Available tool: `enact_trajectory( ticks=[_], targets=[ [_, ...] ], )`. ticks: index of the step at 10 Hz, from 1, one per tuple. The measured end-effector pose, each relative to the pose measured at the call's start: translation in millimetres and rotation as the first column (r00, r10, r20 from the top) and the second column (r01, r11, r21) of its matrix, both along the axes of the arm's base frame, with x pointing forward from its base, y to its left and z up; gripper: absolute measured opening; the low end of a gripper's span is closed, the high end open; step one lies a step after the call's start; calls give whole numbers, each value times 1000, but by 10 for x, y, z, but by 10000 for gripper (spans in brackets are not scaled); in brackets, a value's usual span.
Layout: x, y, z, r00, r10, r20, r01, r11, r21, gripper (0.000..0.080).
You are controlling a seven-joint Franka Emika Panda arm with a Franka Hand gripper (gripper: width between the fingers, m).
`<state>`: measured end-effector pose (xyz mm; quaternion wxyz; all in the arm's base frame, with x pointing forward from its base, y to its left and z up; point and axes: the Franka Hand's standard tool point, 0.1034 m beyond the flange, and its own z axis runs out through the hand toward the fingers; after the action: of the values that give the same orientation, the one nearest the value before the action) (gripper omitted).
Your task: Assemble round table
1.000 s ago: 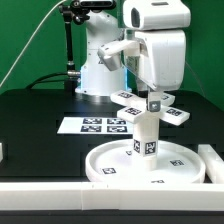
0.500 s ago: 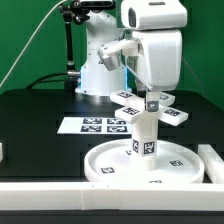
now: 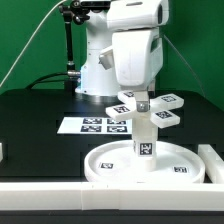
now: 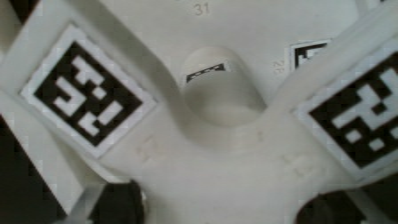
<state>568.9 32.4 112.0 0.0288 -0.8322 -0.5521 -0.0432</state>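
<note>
Foremost, the long white bar point(image 3: 40, 188) is lying along the table's front edge. Behind it, the round disc point(image 3: 110, 168) is resting flat, rim up, on the black table point(image 3: 30, 120). The leg point(image 3: 146, 142) is standing upright at the disc's centre. The cross-shaped piece point(image 3: 165, 116) is sitting on top of the leg, tags facing up. The gripper point(image 3: 143, 100) is reaching down from above and clamping the cross-shaped piece at its middle. The marker board point(image 3: 95, 125) is lying flat beyond, nearer the arm's base.
</note>
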Motion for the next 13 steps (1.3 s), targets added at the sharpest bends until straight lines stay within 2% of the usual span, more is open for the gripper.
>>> enact_trajectory(
  ticks=[2, 5, 7, 10, 12, 13],
  targets=[
    [2, 33, -1, 978, -208, 16, 208, 978, 27, 430],
    [16, 28, 11, 931, -366, 7, 366, 930, 42, 430],
    [29, 21, 19, 864, -503, -8, 503, 863, 50, 430],
    [18, 49, 24, 684, -729, -24, 728, 681, 75, 428],
    [52, 51, 27, 522, -852, -37, 848, 515, 122, 427],
    [58, 49, 27, 492, -870, -39, 865, 484, 130, 427]
  ],
)
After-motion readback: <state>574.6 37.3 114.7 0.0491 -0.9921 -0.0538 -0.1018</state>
